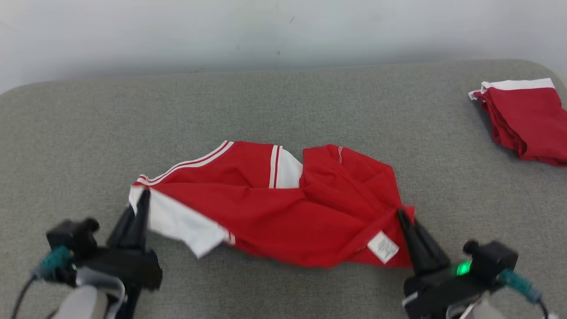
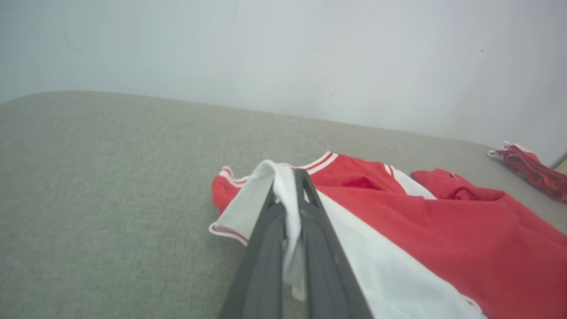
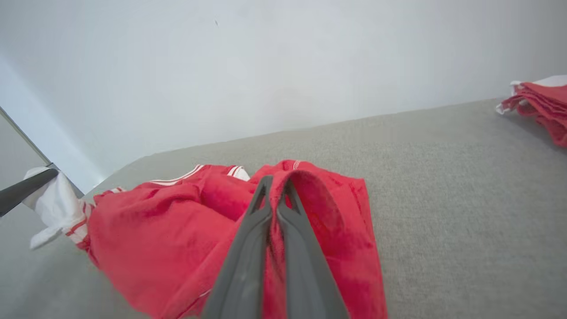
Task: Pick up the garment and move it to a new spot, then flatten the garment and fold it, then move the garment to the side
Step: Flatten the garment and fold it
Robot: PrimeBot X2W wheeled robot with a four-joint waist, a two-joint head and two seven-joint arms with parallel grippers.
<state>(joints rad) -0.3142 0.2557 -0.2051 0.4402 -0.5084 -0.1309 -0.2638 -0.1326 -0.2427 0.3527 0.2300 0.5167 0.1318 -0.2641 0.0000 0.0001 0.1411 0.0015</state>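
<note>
Two ends of the garment (image 1: 283, 208) are clamped, one by the left gripper (image 1: 144, 193), one by the right gripper (image 1: 401, 214). It is kept between them, seemingly for lifting spread.

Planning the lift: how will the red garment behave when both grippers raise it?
Likely floppy: the red garment lies creased and bunched, so its middle should sag between the left gripper and right gripper. Probably light: it looks thin.

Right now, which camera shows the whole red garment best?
The head view: the garment lies in full, end to end. The left wrist view shows its white end pinched in the left tool; the right wrist view its red edge in the right tool.
</note>
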